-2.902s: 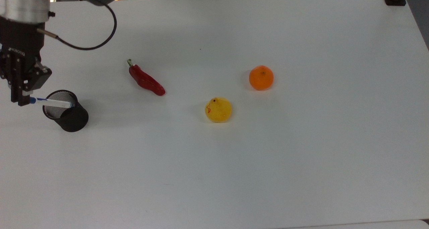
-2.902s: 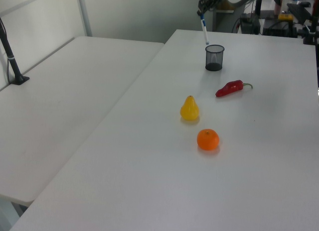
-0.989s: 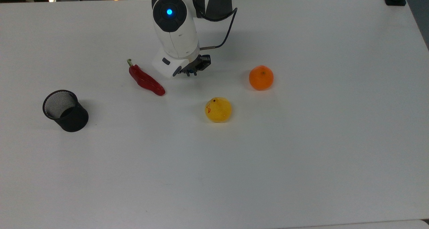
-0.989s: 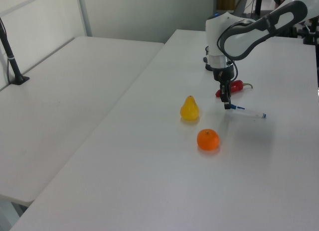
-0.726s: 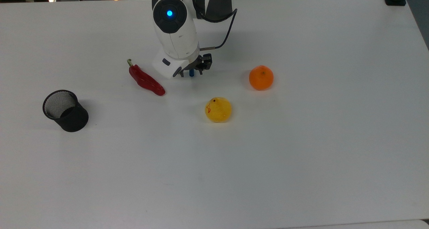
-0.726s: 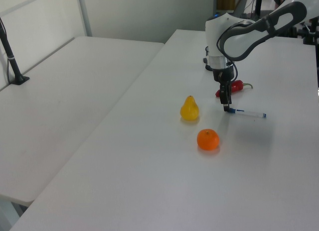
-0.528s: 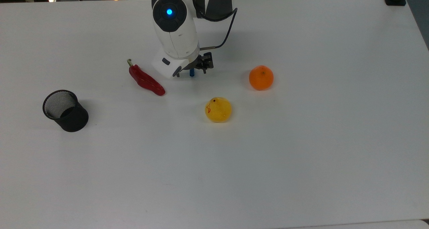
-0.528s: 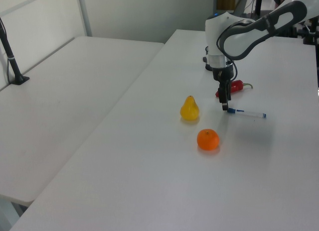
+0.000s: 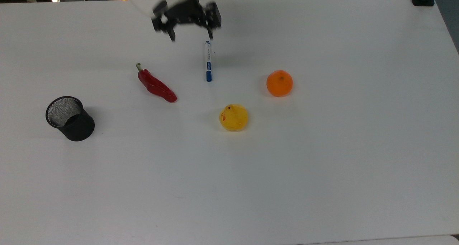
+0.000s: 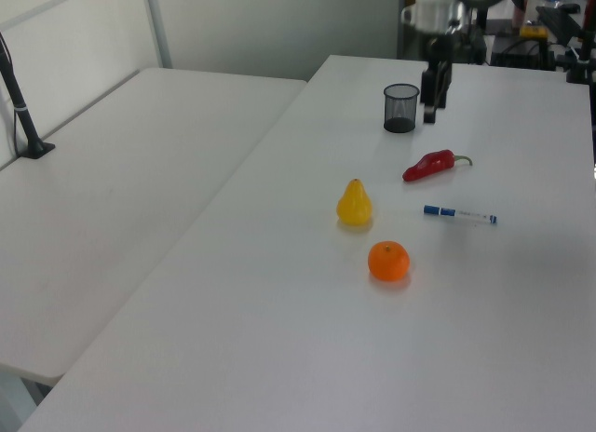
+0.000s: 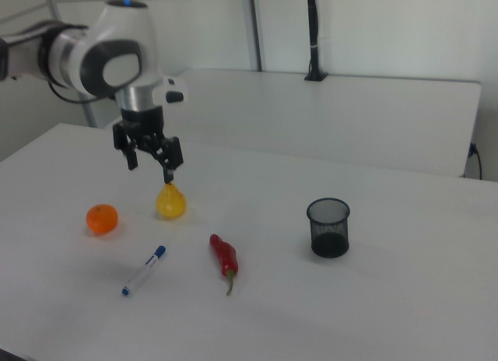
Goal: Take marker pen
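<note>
White-barrelled, the marker pen (image 9: 208, 61) lies loose on the desk (image 9: 322, 166) toward its far edge, between chilli (image 9: 156, 86) and orange (image 9: 279, 83). Above it, the gripper (image 9: 190, 31) hangs with fingers wide, empty. Any nudge could roll the pen away.

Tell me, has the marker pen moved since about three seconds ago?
Yes. The marker pen left the black mesh cup and now lies on the table between the red chilli and the orange, in the top view.
</note>
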Motion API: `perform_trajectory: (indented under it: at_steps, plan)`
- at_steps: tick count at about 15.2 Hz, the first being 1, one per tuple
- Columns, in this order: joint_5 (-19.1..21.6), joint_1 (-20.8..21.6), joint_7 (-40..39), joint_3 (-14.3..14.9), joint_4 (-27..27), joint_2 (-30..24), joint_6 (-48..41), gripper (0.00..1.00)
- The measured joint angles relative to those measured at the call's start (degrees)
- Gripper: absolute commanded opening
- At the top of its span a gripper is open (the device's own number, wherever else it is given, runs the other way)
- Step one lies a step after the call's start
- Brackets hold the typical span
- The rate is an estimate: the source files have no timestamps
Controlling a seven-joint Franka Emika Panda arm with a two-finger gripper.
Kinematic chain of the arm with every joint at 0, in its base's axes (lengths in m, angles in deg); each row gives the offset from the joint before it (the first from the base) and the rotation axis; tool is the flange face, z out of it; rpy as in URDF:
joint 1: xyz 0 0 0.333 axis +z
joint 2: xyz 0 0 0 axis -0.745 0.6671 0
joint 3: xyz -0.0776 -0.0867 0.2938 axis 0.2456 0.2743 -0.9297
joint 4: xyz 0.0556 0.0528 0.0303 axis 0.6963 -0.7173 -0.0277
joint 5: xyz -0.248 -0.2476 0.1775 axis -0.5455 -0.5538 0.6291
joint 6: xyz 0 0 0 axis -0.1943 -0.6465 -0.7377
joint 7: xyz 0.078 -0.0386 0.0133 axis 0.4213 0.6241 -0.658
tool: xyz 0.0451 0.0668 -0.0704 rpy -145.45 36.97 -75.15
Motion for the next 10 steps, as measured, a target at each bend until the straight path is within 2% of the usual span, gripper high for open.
perform_trajectory:
  at_steps: [4, 10]
  plan:
    - [0.0, -2.9, 0.4, 0.0, -0.5, -7.9, -6.0, 1.0]
    - [-1.9, -5.1, 0.6, -0.1, -0.9, -9.0, -7.6, 1.0]
